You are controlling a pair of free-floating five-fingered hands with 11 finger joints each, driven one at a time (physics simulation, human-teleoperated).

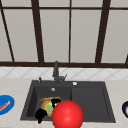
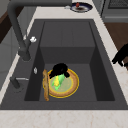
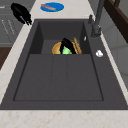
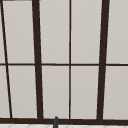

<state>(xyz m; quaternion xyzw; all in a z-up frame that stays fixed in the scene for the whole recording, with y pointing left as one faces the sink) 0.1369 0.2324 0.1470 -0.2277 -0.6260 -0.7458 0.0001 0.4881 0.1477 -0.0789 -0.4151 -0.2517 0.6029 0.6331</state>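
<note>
While right hand (image 1: 55,102) curls onto green item (image 1: 50,108) on plate (image 2: 73,86), lower centre, left hand (image 1: 40,114) hangs lower left, fingers relaxed.

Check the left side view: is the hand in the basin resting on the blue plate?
No. That hand is on the yellow-rimmed plate in the basin.

Two hands are showing: the left hand (image 1: 40,114) hanging at the sink's (image 1: 90,100) front edge and the right hand (image 1: 55,102) resting on the one yellow plate (image 2: 72,87) lying in the basin. One green item (image 2: 58,82) is sitting on that plate. One baguette is lying beside it. One blue plate (image 1: 5,104), one dark plate (image 2: 80,7), one faucet (image 1: 56,71) and one red ball (image 1: 67,115) are showing too.
</note>
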